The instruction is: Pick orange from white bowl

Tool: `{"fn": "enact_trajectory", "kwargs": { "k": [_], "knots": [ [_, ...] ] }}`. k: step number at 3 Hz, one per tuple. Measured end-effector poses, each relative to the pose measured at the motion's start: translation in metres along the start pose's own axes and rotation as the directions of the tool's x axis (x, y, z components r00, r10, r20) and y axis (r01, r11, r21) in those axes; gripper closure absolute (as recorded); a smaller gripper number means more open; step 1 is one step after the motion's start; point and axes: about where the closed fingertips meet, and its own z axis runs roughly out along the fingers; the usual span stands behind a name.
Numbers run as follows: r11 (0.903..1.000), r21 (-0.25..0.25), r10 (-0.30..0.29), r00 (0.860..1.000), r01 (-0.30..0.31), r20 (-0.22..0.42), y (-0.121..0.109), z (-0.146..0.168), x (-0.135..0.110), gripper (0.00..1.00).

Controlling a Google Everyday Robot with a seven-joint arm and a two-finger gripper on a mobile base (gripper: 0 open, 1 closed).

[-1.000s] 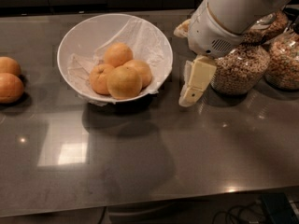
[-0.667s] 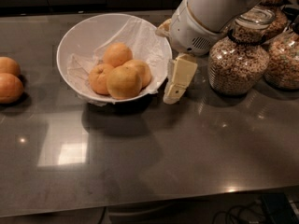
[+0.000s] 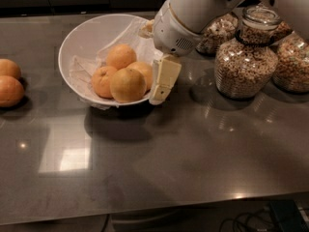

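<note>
Orange [image 3: 127, 84] in white bowl [image 3: 84, 33], gripper [image 3: 160, 92] @ rim

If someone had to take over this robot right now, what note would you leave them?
Gripper: low at the right rim of the white bowl, no fruit in it.
Orange: in the bowl, front of the pile, among the other fruits.
Done: gripper is at the bowl.
Left: reach in, grasp the orange, lift it out.
</note>
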Motion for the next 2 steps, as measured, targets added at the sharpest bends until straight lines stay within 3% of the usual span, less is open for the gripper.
{"fn": "enact_trajectory", "kwargs": {
  "k": [1, 2],
  "knots": [
    [1.0, 0.0, 0.0, 1.0, 0.0, 0.001, 0.0, 0.0001, -0.0001, 0.0],
    [0.9998, -0.013, -0.013, 0.999, 0.014, 0.042, -0.0027, 0.0082, -0.0059, 0.0]
  ]
}}
